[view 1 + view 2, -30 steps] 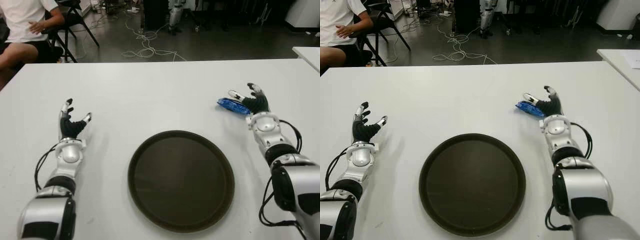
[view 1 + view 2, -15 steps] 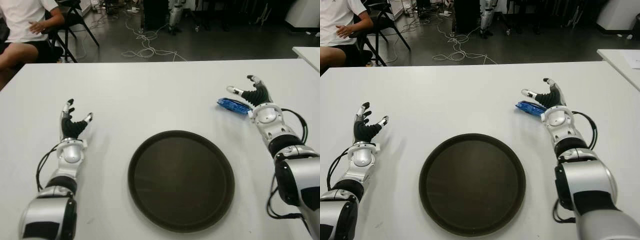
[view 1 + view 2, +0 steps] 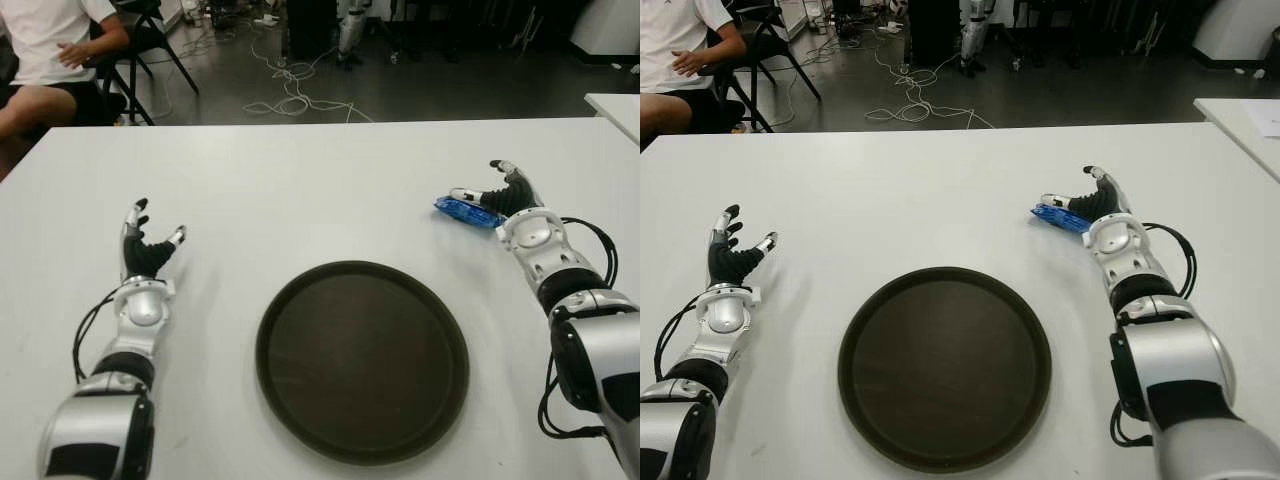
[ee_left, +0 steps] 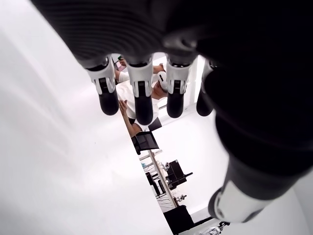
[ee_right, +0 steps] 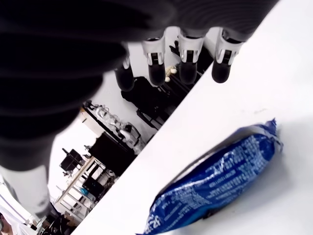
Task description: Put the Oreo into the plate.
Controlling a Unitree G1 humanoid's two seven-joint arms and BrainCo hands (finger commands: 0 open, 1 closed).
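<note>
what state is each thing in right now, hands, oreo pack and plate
Right hand: open, fingers spread over the Oreo pack, not grasping it.
Left hand: open, holding nothing, left of the plate.
Oreo pack: sealed, lying flat on the table.
Plate: empty, upright.

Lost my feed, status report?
Right hand open beside Oreo pack, no grasp. Left hand open, idle. Pack on table; plate bare, path clear.

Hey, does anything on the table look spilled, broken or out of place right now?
Nothing stands out. The blue Oreo pack lies intact on the white table, the right hand open beside it; the dark plate sits empty.
</note>
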